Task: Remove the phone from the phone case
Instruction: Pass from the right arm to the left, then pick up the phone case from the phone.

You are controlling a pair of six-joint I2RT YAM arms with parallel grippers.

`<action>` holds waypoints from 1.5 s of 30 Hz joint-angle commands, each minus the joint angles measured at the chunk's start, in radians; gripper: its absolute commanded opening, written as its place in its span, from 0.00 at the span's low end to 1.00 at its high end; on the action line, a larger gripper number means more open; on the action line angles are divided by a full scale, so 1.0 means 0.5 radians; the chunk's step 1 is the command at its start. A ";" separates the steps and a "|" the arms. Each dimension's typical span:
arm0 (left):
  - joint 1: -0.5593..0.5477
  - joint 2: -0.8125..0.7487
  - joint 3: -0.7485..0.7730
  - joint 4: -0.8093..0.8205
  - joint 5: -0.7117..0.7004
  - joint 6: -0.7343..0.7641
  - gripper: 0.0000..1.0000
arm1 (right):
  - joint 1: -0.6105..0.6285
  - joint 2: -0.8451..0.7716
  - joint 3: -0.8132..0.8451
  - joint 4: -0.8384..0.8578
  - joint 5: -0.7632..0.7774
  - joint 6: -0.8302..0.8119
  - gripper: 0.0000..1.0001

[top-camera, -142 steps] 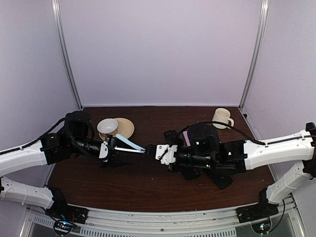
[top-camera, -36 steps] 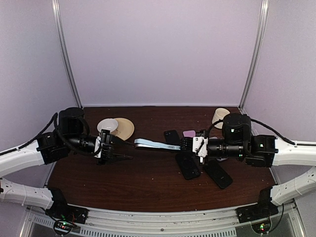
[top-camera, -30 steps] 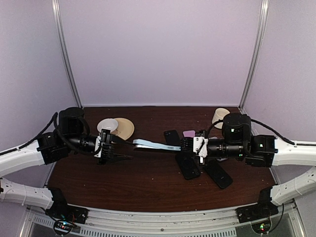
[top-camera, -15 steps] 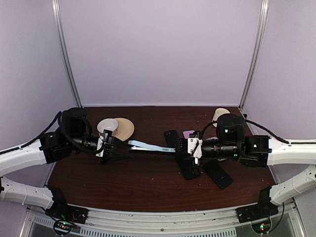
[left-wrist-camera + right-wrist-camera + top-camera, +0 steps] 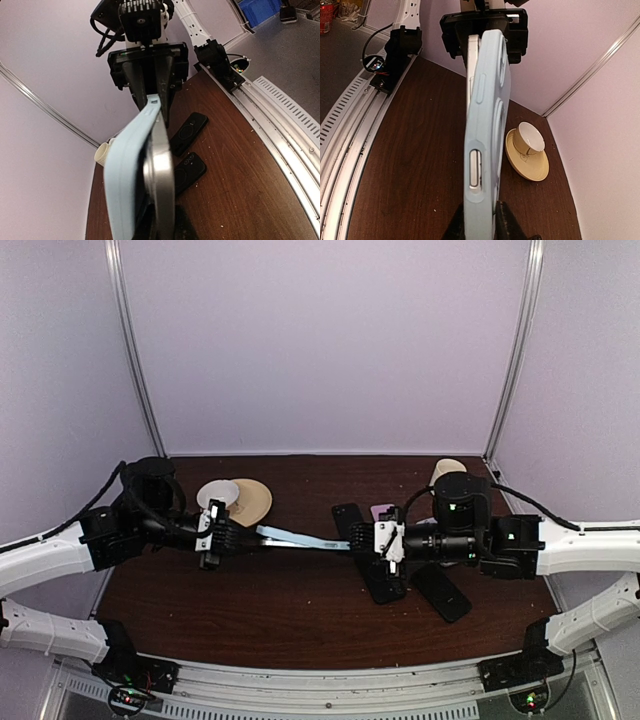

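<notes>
A light blue phone case (image 5: 300,537) with a silver-edged phone inside hangs edge-up above the table, stretched between both grippers. My left gripper (image 5: 237,533) is shut on its left end. In the left wrist view the silver phone (image 5: 163,170) sits between the dark fingers (image 5: 184,227), and the phone case (image 5: 125,170) bows away to the left. My right gripper (image 5: 352,540) is shut on the right end. The right wrist view shows the phone case (image 5: 487,125) pinched between my right gripper (image 5: 479,223), with a silver button in its side cutout.
Three black phones or cases (image 5: 348,517) lie on the brown table (image 5: 300,620) under the right arm:, (image 5: 382,580), (image 5: 440,592). A pink item (image 5: 383,510) lies behind them. A cream mug (image 5: 447,472) stands back right. A tan saucer (image 5: 255,500) with a small white bowl (image 5: 217,494) sits back left.
The right arm has carried the cased phone leftward to the left gripper. The left jaws, open a second ago, have closed on its free end.
</notes>
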 commanded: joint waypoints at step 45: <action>-0.076 0.082 0.056 -0.132 -0.093 0.276 0.00 | 0.400 0.476 0.707 -0.259 0.511 0.938 0.79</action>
